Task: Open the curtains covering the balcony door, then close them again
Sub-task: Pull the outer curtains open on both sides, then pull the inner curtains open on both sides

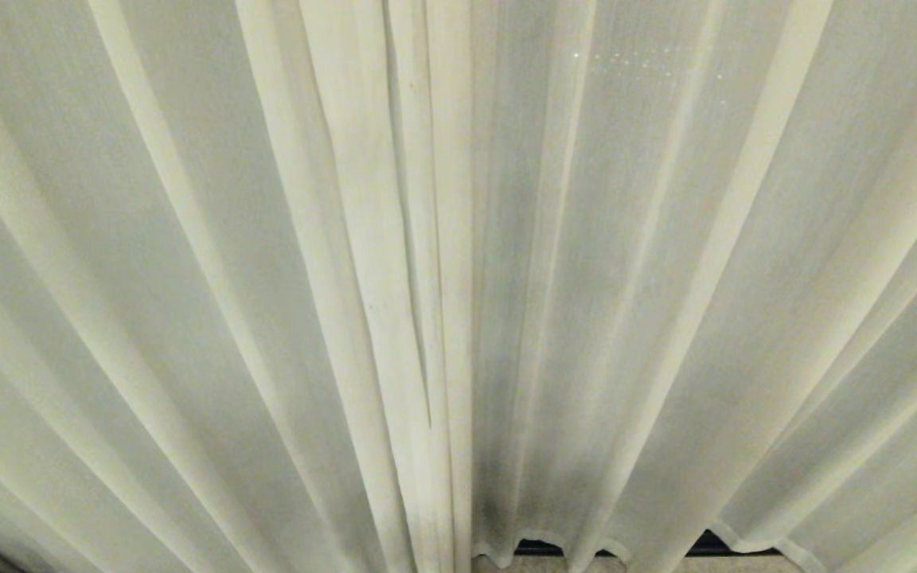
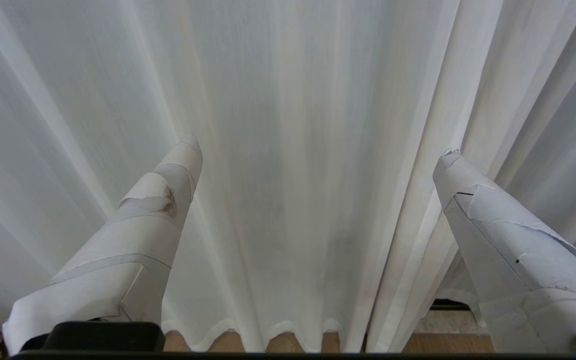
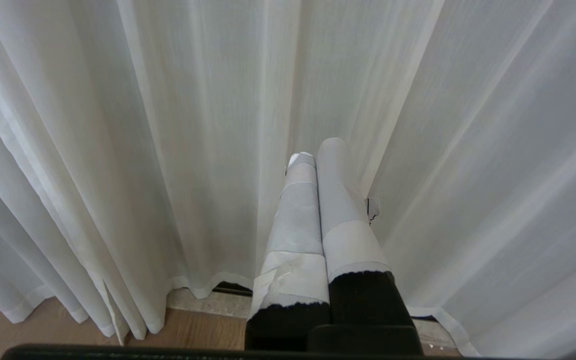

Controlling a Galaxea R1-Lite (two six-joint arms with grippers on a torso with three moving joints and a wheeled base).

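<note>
The cream-white curtains [image 1: 267, 278] hang drawn shut in long vertical pleats and fill the head view. Two panel edges meet near the middle [image 1: 442, 318]. The balcony door is hidden behind them; only a dark strip [image 1: 542, 547] shows under the hem. Neither arm appears in the head view. In the left wrist view my left gripper [image 2: 319, 150] stands open, its taped fingers [image 2: 168, 190] wide apart in front of the curtains [image 2: 293, 75], with nothing between them. In the right wrist view my right gripper [image 3: 316, 150] is shut and empty, pointing at the curtains [image 3: 118, 150].
Below the wavy hem lie a wooden floor [image 2: 448, 344] and a pale stone sill [image 3: 203, 302]. The fabric stops just above the floor.
</note>
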